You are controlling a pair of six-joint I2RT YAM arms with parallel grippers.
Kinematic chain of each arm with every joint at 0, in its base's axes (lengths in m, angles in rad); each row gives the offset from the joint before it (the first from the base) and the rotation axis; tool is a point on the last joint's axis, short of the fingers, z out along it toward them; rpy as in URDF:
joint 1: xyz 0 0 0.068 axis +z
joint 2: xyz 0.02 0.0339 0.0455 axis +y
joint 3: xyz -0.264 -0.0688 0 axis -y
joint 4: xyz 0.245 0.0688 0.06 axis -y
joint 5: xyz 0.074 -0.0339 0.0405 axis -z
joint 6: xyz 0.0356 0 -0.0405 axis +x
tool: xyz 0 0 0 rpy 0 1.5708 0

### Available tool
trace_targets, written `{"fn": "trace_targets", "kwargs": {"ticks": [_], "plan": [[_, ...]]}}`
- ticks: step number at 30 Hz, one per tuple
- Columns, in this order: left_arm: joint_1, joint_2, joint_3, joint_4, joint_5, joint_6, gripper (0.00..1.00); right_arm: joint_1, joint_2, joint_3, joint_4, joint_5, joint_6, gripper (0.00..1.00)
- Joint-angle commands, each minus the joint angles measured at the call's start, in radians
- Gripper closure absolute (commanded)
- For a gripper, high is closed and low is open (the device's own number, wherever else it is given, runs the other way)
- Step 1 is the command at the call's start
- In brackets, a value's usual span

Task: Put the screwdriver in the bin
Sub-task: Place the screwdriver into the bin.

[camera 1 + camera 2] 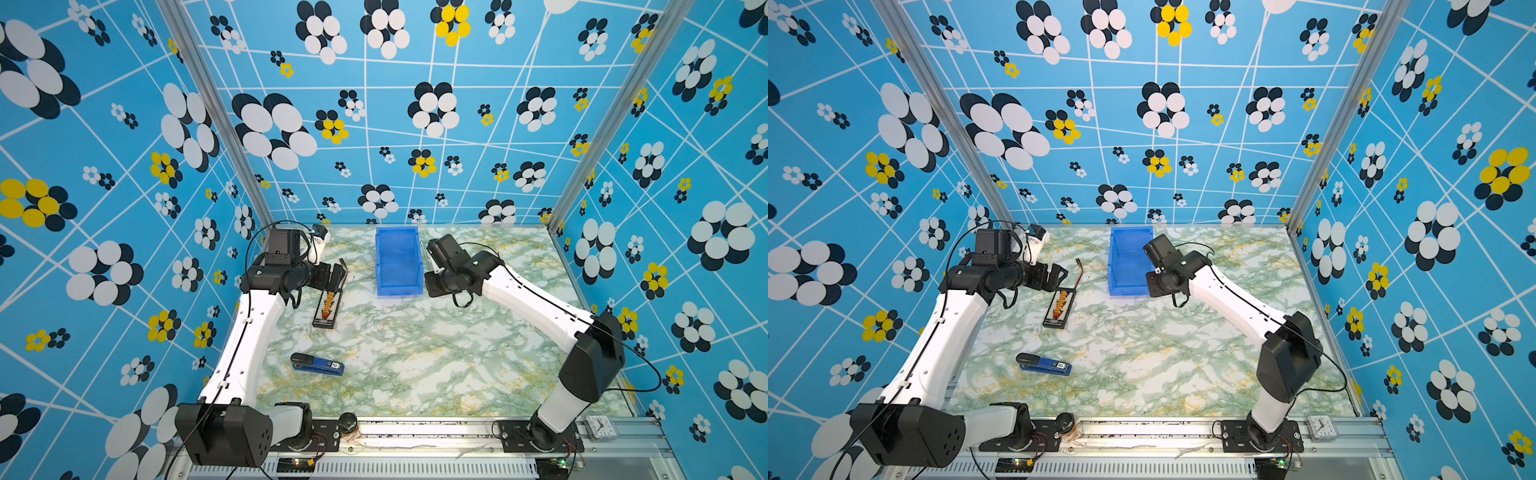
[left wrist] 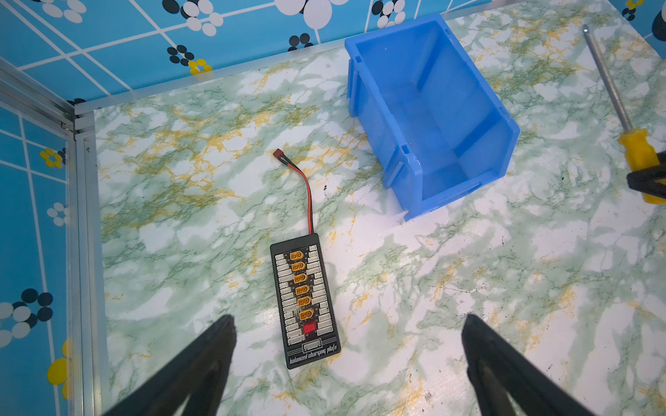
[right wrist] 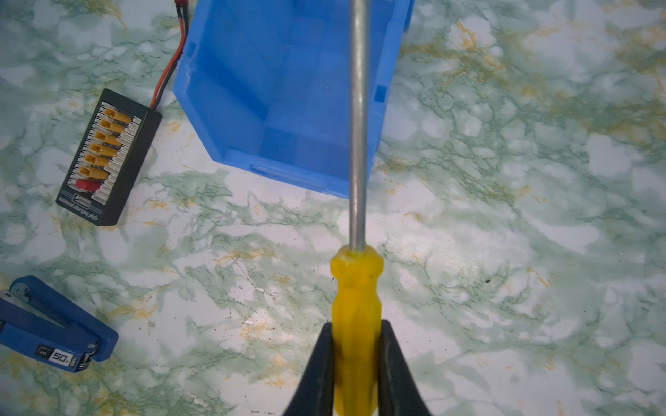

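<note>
We've the screwdriver (image 3: 356, 284) clamped by its handle in the right gripper (image 3: 355, 333), shaft lying parallel to the bin (image 3: 288, 90), probably just outside its wall.

Yellow-handled screwdriver (image 3: 357, 273) held beside the empty blue bin (image 1: 399, 262).
Its slim silver shaft runs along the outside of the bin's side wall; the plastic handle is pinched between the jaws of the right gripper (image 3: 356, 324). The bin stands upright, open-topped, near the back edge of the tabletop (image 1: 415, 353), low lipped front facing forward.
</note>
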Motion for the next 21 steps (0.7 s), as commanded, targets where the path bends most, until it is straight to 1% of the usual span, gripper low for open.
{"fn": "trace_targets", "kwargs": {"ticks": [1, 4, 9, 13, 14, 17, 21], "plan": [[-0.007, -0.018, -0.019, -0.018, 0.034, 0.019, 0.01, -0.014, 0.083, 0.119, 0.001, -0.037, -0.055, 0.88], [-0.007, -0.027, -0.022, -0.017, 0.050, 0.019, 0.01, -0.020, 0.175, 0.240, -0.011, -0.057, -0.070, 0.88], [-0.005, -0.037, -0.022, -0.017, 0.037, 0.012, 0.01, -0.023, 0.328, 0.442, -0.060, -0.071, -0.093, 0.89], [-0.005, -0.039, -0.023, -0.013, 0.047, 0.007, 0.01, -0.027, 0.409, 0.536, -0.062, -0.065, -0.100, 0.89], [-0.005, -0.037, -0.023, -0.013, 0.048, 0.005, 0.01, -0.027, 0.449, 0.556, -0.060, -0.065, -0.100, 0.89], [-0.004, -0.029, -0.018, -0.016, 0.055, -0.009, 0.01, -0.031, 0.499, 0.592, -0.042, -0.064, -0.081, 0.89], [0.014, -0.022, 0.003, -0.024, 0.122, -0.046, 0.01, -0.033, 0.558, 0.636, -0.024, -0.065, -0.041, 0.89]]}}
